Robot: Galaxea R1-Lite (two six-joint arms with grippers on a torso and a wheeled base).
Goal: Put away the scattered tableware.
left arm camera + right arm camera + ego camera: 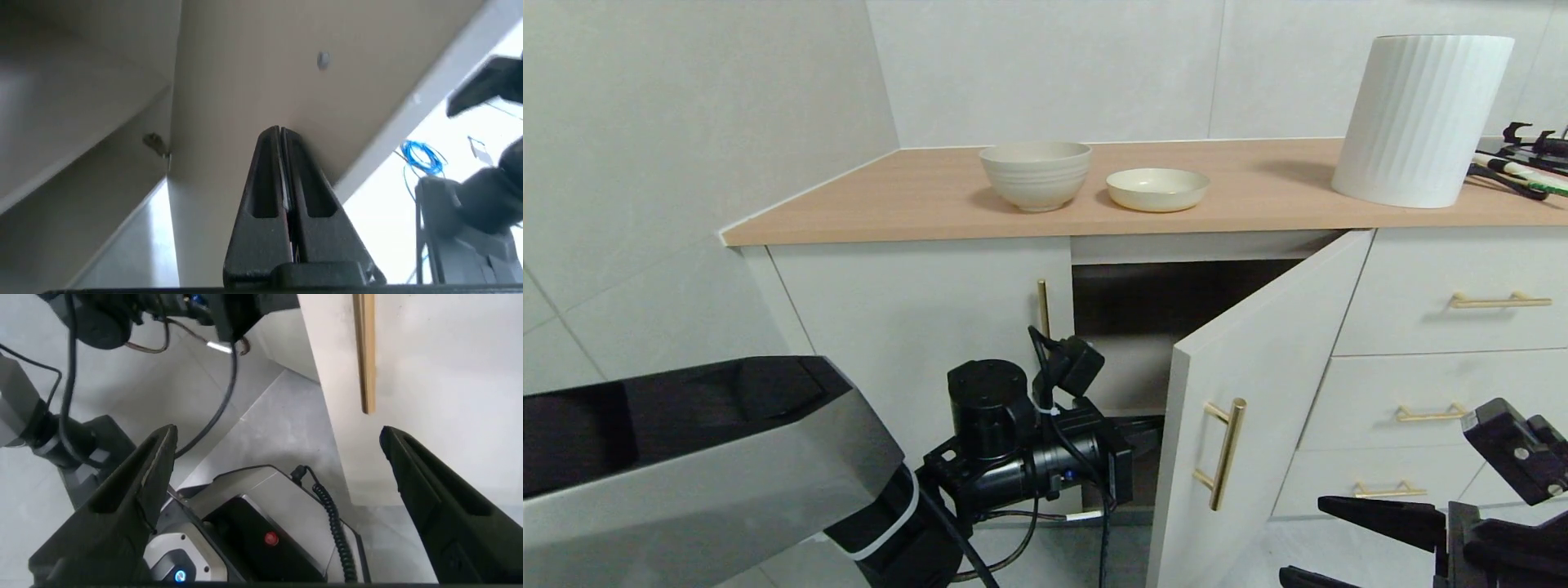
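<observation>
Bowl (1036,174) and shallow dish (1157,189) sat on countertop (890,204), above both grippers. Left gripper (280,132), fingers together, was inside open cabinet (1160,302) below them, nearer; right gripper (278,437), fingers apart, low right of door (1258,351).

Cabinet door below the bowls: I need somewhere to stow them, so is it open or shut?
Open: the cabinet door stands swung outward, showing the dark cabinet interior behind it.

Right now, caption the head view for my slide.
Bowl and shallow dish sit side by side on the wooden counter above a cabinet with its door open.
</observation>
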